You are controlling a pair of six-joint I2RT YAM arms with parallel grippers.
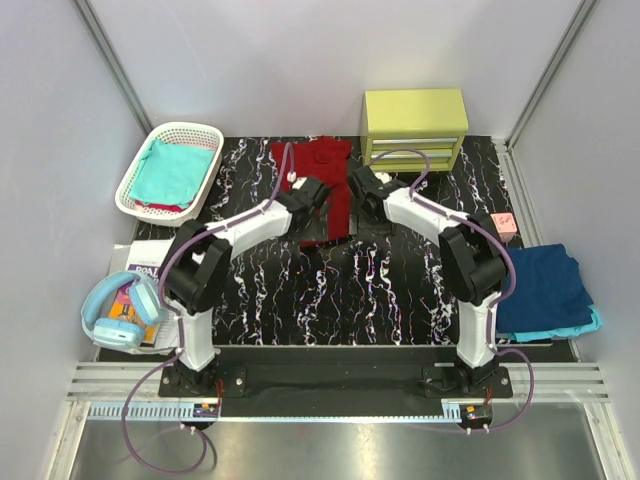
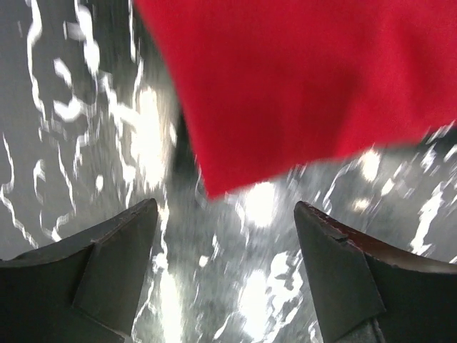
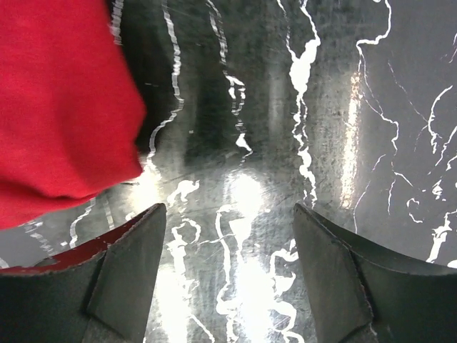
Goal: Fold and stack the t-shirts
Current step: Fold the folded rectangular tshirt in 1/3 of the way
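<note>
A dark red t-shirt point(image 1: 328, 180) lies spread out on the black marbled table point(image 1: 380, 290), towards the back. My left gripper point(image 1: 312, 200) hovers at its left edge and my right gripper point(image 1: 365, 192) just to its right. In the left wrist view the left gripper point(image 2: 227, 214) is open over bare table, with a corner of the red t-shirt point(image 2: 307, 86) just ahead. My right gripper point(image 3: 228, 214) is also open and empty, the red t-shirt point(image 3: 64, 107) off to its left. A teal t-shirt point(image 1: 172, 170) lies in a basket. A navy t-shirt point(image 1: 545, 285) rests on a light blue one point(image 1: 590, 322) at the right.
The white lattice basket point(image 1: 135, 180) stands at the back left. A yellow-green drawer unit point(image 1: 415, 125) stands at the back, right of the red shirt. A small pink block point(image 1: 505, 225) sits by the right edge. Blue headphones point(image 1: 120, 310) lie on papers point(image 1: 140, 262) at the left.
</note>
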